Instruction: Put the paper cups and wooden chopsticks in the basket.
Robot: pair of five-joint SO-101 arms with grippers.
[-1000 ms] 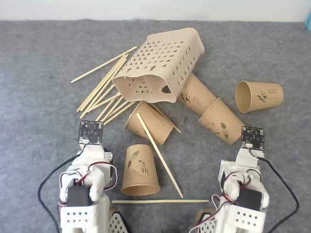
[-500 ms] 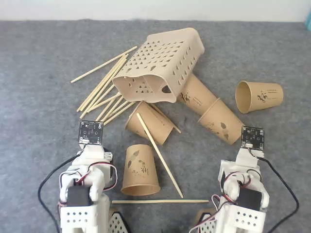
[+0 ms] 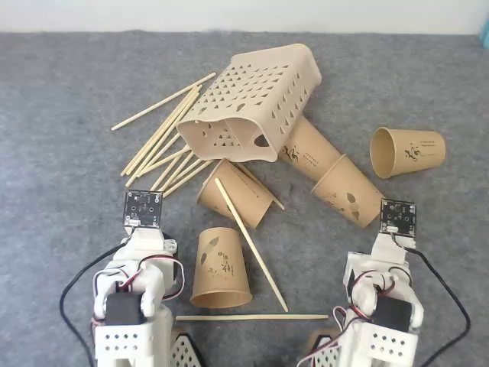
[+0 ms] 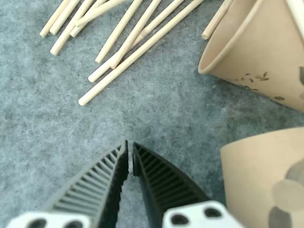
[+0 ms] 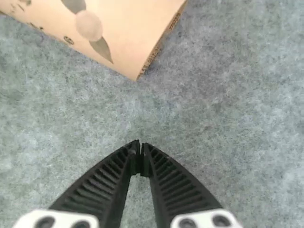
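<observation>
At the near edge of the grey felt surface (image 3: 69,199) sit the two arms. The left arm (image 3: 134,294) has its black ridged jaws pressed together with nothing in them, low over bare felt. The right arm (image 3: 386,294) has its jaws shut tight the same way, also holding nothing.

Between the arms lies one thin wooden chopstick (image 3: 252,316), flat and sideways. Just past it is a brown paper cup with a leaf picture (image 3: 220,267), its wide end nearest the arms. A long wooden chopstick (image 3: 250,245) runs slanting beside that cup, and its far end rests on a second brown paper cup lying on its side (image 3: 237,193).

To the left of that cup is a messy pile of wooden chopsticks (image 3: 164,145), fanned out on the felt. To the right, two brown paper cups stuck one inside the other (image 3: 332,174) lie on their sides. The far one touches the basket. One more brown cup (image 3: 407,151) lies alone, well off to the right.

Farthest back is the beige plastic basket with triangle holes (image 3: 256,95). It is tipped on its side, with its open mouth facing the arms.
</observation>
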